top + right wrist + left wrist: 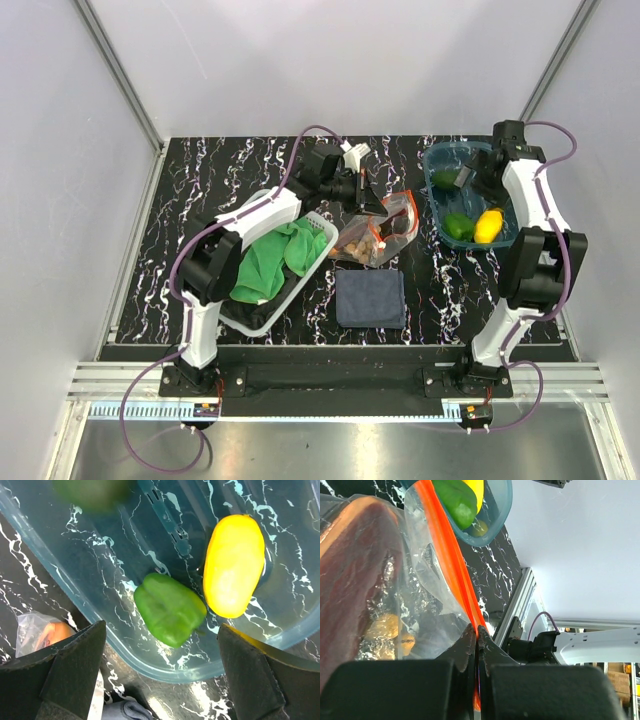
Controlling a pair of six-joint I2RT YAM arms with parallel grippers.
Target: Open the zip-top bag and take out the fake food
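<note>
The zip-top bag [385,232] lies mid-table, clear, with an orange-red zip strip [445,545]. My left gripper [477,630] is shut on that strip at the bag's edge [375,205]. A cluster of brown balls [385,627] shows inside the bag. My right gripper [160,630] is open above the translucent blue tray [125,555], nothing between its fingers. In the tray lie a yellow lemon-like piece [234,565], a green pepper [170,609] and another green piece [443,179]. In the top view the right gripper [465,178] hangs over the tray [432,205].
A white basket [322,222] holding a green cloth [265,262] stands left of the bag, under the left arm. A folded dark blue cloth [370,298] lies just in front of the bag. Grey walls close in the table's sides and back.
</note>
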